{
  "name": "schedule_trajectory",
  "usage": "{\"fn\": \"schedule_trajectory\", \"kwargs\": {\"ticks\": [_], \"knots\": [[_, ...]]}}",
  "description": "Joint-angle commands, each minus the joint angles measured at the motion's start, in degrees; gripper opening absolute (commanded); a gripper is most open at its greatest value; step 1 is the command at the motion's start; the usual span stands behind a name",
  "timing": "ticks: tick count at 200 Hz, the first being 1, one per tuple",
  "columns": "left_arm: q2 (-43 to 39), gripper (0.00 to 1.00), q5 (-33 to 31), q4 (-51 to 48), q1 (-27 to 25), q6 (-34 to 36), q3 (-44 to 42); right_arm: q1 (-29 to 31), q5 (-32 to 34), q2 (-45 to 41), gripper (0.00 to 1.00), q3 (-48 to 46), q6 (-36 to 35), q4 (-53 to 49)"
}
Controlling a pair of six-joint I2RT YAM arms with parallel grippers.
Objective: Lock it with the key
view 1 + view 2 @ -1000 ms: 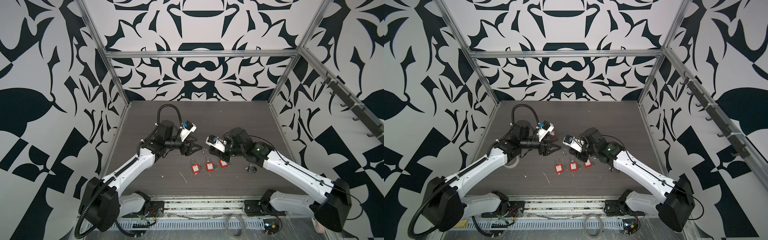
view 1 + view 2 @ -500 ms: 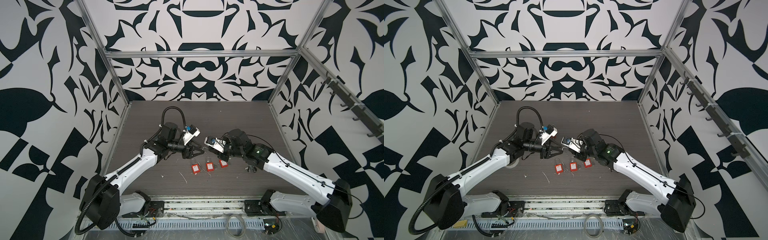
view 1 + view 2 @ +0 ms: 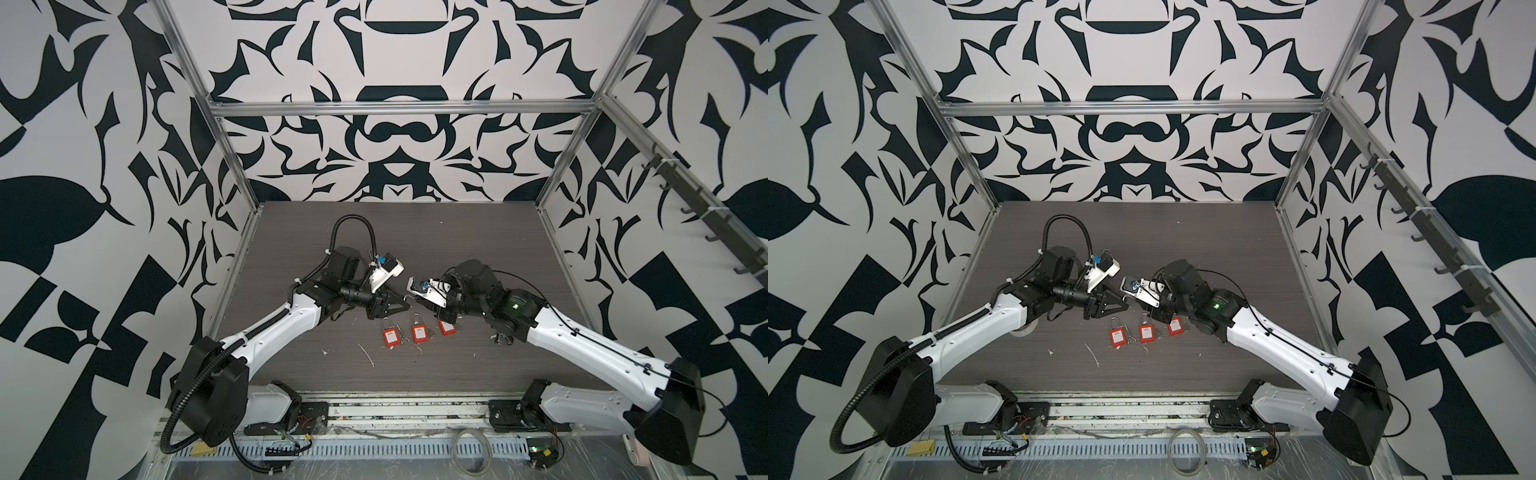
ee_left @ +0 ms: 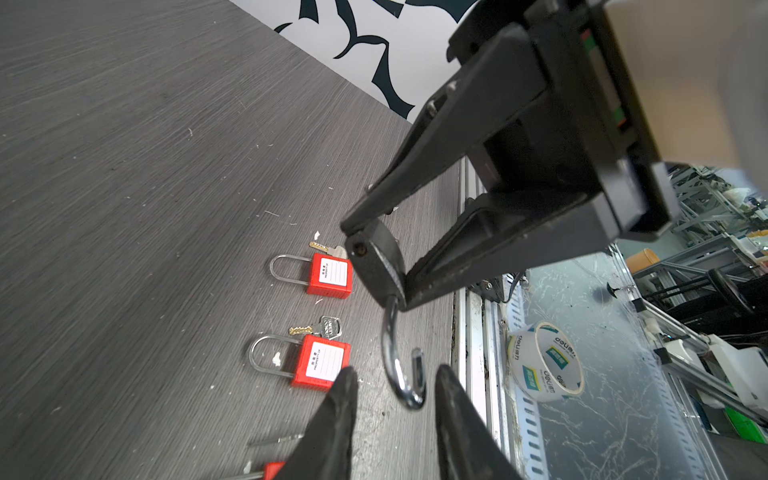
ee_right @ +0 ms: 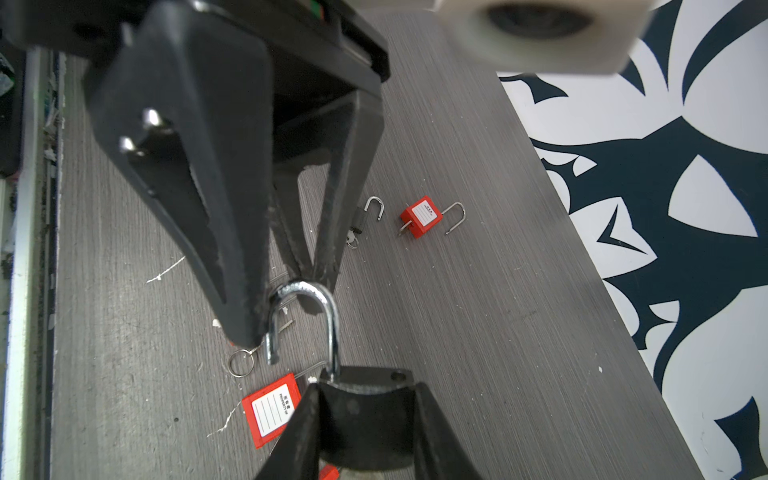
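The right pincer (image 4: 380,266) is clamped on the body of the black padlock (image 5: 365,399), holding its open shackle (image 4: 388,340) between the 2 jaws of the left pincer (image 4: 395,378), which stand apart, probably so that they can press it shut.

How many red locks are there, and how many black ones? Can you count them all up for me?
Red padlocks: 4
Black padlocks: 2, the big black padlock held by the right gripper and the small black padlock lying on the table
Total: 6
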Motion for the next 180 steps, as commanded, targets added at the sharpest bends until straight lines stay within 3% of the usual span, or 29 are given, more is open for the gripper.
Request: {"fn": "schedule_trajectory", "kwargs": {"ticks": [1,38,66,105,130,159,180], "knots": [[0.29,0.34,1.95,0.49,-0.41,-0.25,1.03,0.47,-0.24,-1.83,0.1,-0.23,-0.91,2.64],[-0.09,0.34,1.78,0.82,-0.54,-0.31,0.95,0.82,0.05,-1.84,0.1,-0.37,-1.4,2.64],[0.44,0.21,2.16,0.8,-0.54,-0.1,1.04,0.95,-0.63,-1.84,0.1,-0.33,-1.57,2.73],[1.05,0.11,3.54,0.85,-0.72,0.01,1.25,1.08,-1.18,-1.84,0.11,-0.31,-1.99,2.16],[1.26,0.01,5.66,1.42,-1.0,0.97,0.79,1.02,-1.85,-1.58,0.27,-0.11,-3.27,1.16],[0.56,0.0,6.1,3.18,-1.03,2.64,0.0,1.04,1.41,-2.46,0.58,0.13,-3.7,-0.21],[-0.06,0.0,5.5,3.5,-1.06,4.59,0.24,1.01,3.17,-4.59,0.63,-0.22,-4.36,-1.35]]}}
